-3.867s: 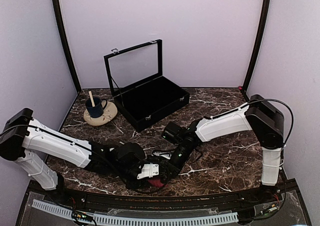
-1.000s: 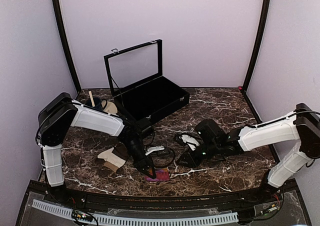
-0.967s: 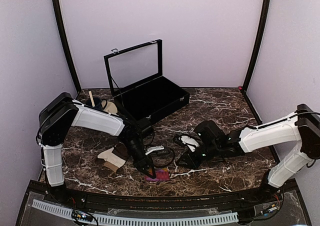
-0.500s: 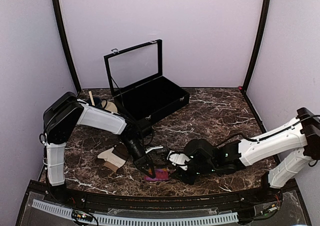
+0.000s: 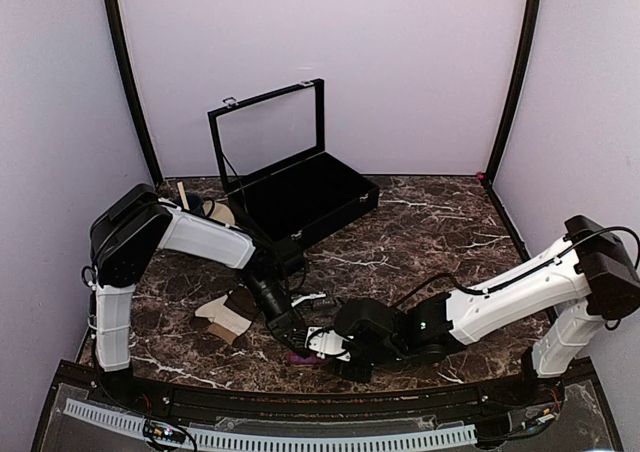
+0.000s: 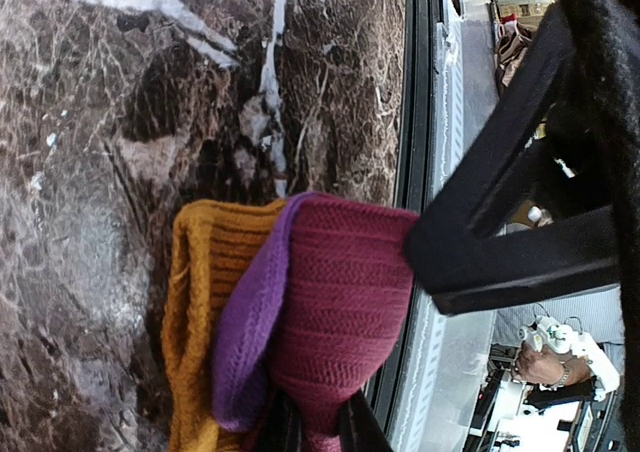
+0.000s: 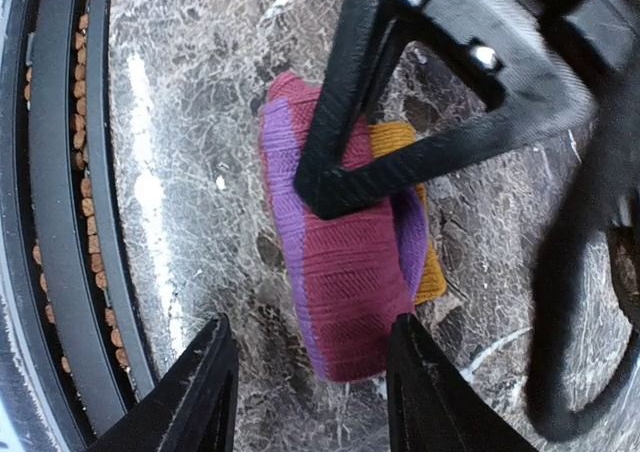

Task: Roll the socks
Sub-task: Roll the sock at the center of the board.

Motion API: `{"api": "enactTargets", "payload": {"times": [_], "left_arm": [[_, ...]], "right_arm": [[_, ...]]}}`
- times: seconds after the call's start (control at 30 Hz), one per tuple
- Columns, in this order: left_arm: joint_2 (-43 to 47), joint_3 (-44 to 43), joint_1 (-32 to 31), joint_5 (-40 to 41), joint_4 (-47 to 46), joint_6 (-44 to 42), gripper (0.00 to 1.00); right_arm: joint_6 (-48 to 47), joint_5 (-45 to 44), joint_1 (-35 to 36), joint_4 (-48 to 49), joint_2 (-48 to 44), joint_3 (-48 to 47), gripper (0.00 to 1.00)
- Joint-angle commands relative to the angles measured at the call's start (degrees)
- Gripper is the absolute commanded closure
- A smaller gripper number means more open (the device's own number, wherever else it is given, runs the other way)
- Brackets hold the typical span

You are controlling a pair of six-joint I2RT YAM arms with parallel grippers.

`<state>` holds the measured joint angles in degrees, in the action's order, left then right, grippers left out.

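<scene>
A dark brown marble bench [image 5: 440, 222] with white veins carries a black case [image 5: 318, 200] near its far edge, set at an angle, its glass-paned lid [image 5: 268, 132] standing open. Just left of the case sits a beige saucer [image 5: 222, 213] with a dark blue cup [image 5: 198, 208] and a pale stick [image 5: 182, 193] rising from it. Lilac walls [image 5: 400, 62] close in the back and sides.

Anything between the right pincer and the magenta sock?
Only the left pincer: clamped on the magenta sock, its black frame crosses part of it. The sock's other end lies bare ahead of the open right pincer.
</scene>
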<state>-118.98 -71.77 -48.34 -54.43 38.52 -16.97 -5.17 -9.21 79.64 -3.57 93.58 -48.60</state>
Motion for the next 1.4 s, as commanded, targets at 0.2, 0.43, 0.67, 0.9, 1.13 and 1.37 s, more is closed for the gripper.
{"api": "enactTargets", "payload": {"times": [0.2, 0.43, 0.67, 0.9, 1.13, 1.37], "left_arm": [[-2.05, 0.13, 0.42, 2.31, 3.26, -1.11, 0.99], [-2.13, 0.23, 0.78, 1.88, 3.23, -1.11, 0.99], [-2.14, 0.14, 1.13, 1.42, 3.14, -0.92, 0.98], [-1.90, -0.29, 1.23, 2.94, 3.16, 0.25, 0.88], [0.32, 0.98, 2.37, 6.00, 1.38, 3.09, 0.79], [6.15, 5.39, 5.21, 8.76, -4.98, 8.26, 0.75]], "right_arm": [[-6.24, -3.29, 0.80, 1.06, 5.38, -3.94, 0.53], [-7.91, -3.54, 0.52, 2.04, 8.71, -5.08, 0.55], [-8.32, -1.13, -0.93, 0.09, 10.76, -5.63, 0.71], [-7.36, 3.75, -2.35, -3.14, 11.68, -5.49, 0.90], [-5.75, 9.02, -3.35, -7.12, 13.21, -6.58, 0.96], [-3.55, 12.97, -3.91, -10.18, 15.24, -7.94, 0.98]]}}
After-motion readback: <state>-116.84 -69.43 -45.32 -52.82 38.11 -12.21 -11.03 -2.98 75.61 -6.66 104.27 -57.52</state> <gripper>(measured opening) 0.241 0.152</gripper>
